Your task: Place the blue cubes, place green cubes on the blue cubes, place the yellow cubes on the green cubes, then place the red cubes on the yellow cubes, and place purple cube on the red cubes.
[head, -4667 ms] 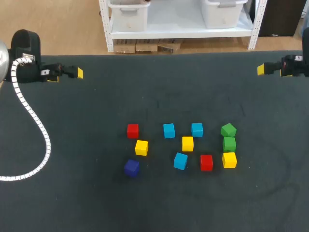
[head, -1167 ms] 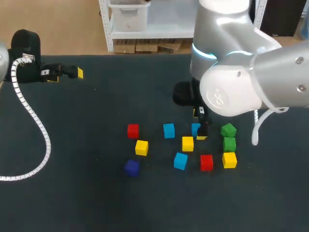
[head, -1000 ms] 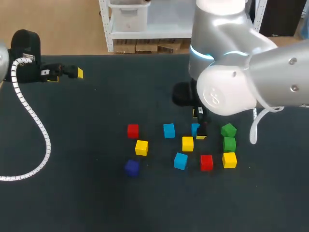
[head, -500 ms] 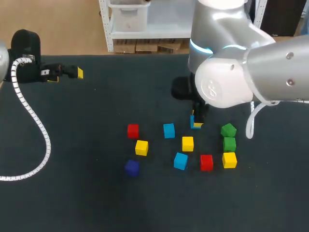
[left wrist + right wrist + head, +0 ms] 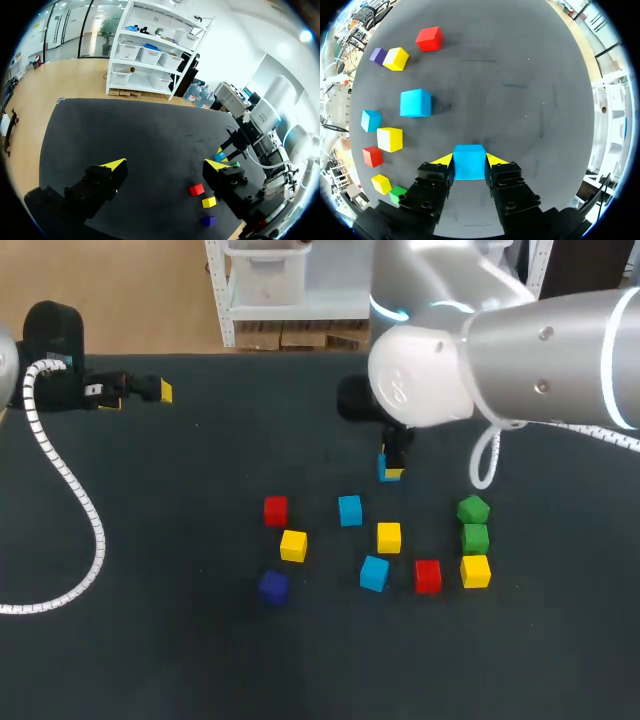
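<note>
**Right hand** (image 5: 469,160): closed on the gripped blue cube (image 5: 469,162), with one yellow-tipped finger against each of two opposite faces. The right arm (image 5: 500,350) holds the hand short of the middle of the table (image 5: 200,660). Whether the cube hangs clear of the table surface cannot be told.

**Loose cubes:** all rest singly on the table, none stacked.
- **Ahead of the right hand, off to one side:** the second blue cube (image 5: 415,102) is nearest. Beyond it is the far red cube (image 5: 429,38), then the far yellow cube (image 5: 396,58) with the purple cube (image 5: 378,56) just beside it.
- **Beside the hand, on that same side:** the third blue cube (image 5: 371,120), the middle yellow cube (image 5: 389,139), the near red cube (image 5: 372,156), the corner yellow cube (image 5: 381,184) and the first green cube (image 5: 397,192).
- **Head view:** the second green cube (image 5: 473,509), turned at an angle, sits just beside the first green cube. The corner yellow cube is in line with the pair.

**Left hand** (image 5: 165,165): open, fingers wide apart, nothing between them. It is well apart from every cube. A white cable (image 5: 70,490) lies on the table near the left arm.
</note>
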### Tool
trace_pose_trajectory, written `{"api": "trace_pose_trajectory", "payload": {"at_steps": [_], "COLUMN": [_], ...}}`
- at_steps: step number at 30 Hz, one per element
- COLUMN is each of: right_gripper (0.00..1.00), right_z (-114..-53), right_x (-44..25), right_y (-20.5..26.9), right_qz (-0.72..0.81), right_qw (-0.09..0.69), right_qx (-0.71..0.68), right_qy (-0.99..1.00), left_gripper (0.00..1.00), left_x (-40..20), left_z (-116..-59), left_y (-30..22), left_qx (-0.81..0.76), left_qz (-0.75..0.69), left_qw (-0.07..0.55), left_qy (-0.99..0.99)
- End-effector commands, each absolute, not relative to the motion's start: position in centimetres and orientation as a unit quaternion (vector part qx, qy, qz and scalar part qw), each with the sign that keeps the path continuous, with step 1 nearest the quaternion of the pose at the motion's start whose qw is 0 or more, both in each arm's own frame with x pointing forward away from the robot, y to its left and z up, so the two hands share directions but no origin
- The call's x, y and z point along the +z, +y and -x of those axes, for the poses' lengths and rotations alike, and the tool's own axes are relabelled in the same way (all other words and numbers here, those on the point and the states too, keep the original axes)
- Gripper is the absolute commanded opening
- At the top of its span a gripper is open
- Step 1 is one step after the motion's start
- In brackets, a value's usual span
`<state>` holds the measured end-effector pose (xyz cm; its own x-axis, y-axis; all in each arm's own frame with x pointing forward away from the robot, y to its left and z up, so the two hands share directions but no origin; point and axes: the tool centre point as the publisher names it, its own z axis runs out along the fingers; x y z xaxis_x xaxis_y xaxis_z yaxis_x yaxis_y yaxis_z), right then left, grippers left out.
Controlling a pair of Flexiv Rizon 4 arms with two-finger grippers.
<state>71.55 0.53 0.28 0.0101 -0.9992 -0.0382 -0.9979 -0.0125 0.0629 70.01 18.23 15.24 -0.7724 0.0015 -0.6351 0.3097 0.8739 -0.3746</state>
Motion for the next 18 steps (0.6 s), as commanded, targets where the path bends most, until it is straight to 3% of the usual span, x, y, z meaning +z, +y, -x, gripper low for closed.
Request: {"api": "trace_pose_trajectory", "payload": {"at_steps": [1, 14, 17, 18], "right_gripper": [0.00, 0.01, 0.18, 0.35], "right_z": [-72.9, -73.9, -73.9, -73.8], "right_x": [-0.1, -0.3, -0.3, -0.3], "right_y": [0.6, -0.1, -0.1, -0.2], "right_qz": [-0.706, -0.701, -0.703, -0.704], "right_qw": [0.023, 0.021, 0.020, 0.020], "right_qx": [-0.051, -0.060, -0.059, -0.059], "right_qy": [-0.706, -0.710, -0.708, -0.707], "left_gripper": [1.00, 1.00, 1.00, 1.00], "left_x": [15.1, 15.1, 15.1, 15.1], "left_z": [-70.0, -70.0, -70.0, -70.0], "left_y": [18.4, 18.4, 18.4, 18.4], "left_qx": [-0.241, -0.241, -0.241, -0.241], "left_qz": [-0.088, -0.088, -0.088, -0.088], "left_qw": [0.329, 0.329, 0.329, 0.329], "left_qy": [0.909, 0.909, 0.909, 0.909]}}
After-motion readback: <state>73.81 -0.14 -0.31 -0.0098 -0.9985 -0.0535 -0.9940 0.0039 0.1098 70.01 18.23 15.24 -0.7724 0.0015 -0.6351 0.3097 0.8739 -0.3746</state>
